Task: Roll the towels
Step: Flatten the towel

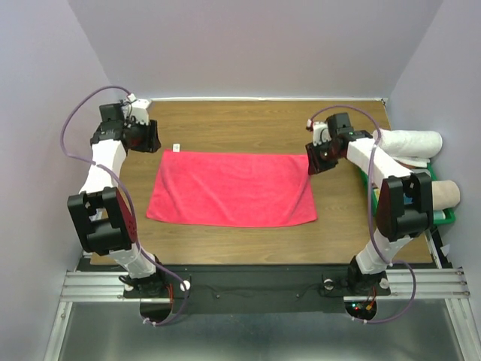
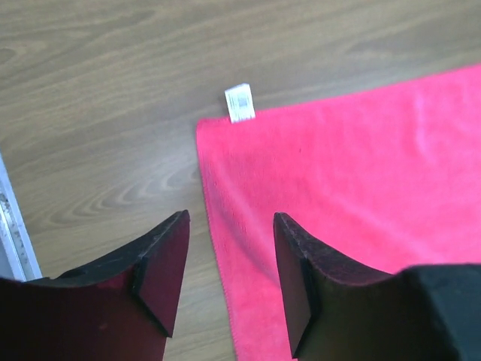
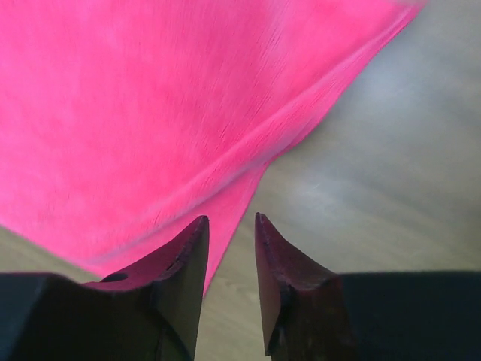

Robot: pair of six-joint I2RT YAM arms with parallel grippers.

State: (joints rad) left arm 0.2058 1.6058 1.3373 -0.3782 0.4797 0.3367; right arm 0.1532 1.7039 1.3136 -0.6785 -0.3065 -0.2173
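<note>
The pinkish-red terry towel (image 1: 231, 188) lies flat, a rectangle on the wood-grain tabletop (image 1: 225, 120), with a small white tag (image 2: 240, 102) at its far left corner. The left gripper (image 2: 229, 226) hangs near that corner, its dark wedge-shaped fingers apart and empty. The right gripper (image 3: 229, 226) is at the towel's far right corner, fingers narrowly apart, clamping nothing.

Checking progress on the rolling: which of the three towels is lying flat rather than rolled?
The pink-red towel, spread open on the table. The white towel and the tan towel at the right edge both appear rolled.
</note>
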